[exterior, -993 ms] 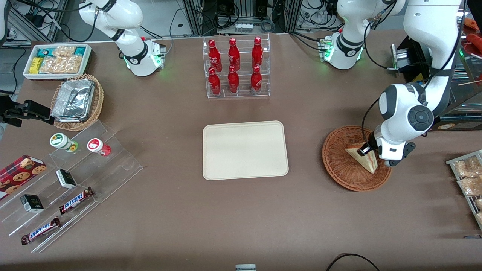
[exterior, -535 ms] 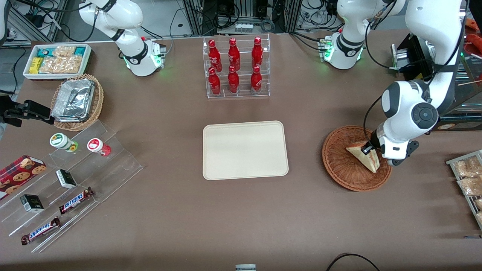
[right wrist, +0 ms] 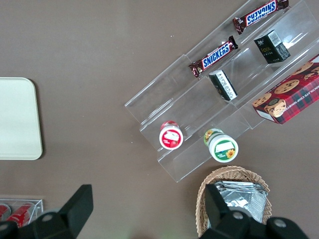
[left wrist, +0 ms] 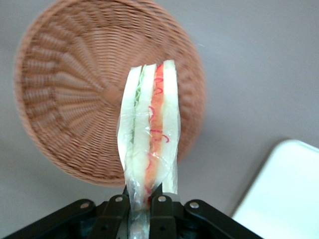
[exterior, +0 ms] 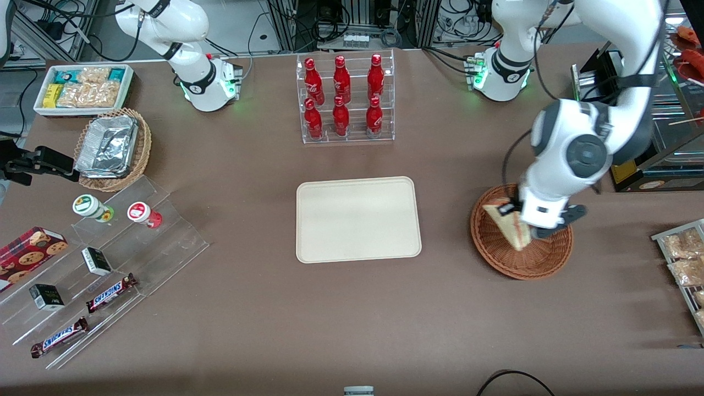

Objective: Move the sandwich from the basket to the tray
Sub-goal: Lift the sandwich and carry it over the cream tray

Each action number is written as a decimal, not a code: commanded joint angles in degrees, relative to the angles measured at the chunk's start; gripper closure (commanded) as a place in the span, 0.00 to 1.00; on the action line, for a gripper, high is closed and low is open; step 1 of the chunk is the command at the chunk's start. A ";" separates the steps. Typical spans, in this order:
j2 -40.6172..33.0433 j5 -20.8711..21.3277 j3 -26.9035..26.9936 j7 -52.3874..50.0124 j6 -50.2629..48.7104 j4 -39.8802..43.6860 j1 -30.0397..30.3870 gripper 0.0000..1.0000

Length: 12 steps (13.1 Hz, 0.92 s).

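Pinching the sandwich (left wrist: 149, 149) between its black fingers (left wrist: 160, 209), the gripper (exterior: 517, 215) holds it aloft over the basket (exterior: 495, 247), clear of the weave. A glossy clear wrap covers the wedge, its pale bread slabs banded with orange-red and green filling. Round, shallow reddish-brown wicker forms the basket, partly hidden by the arm in the front view. Smooth, cream and round-cornered, the tray (exterior: 358, 219) lies flat on the brown counter (exterior: 352, 308), well apart toward the parked arm's end.
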 commanded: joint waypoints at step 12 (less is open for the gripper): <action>21.45 -2.33 0.09 -0.11 -1.67 24.97 -25.16 1.00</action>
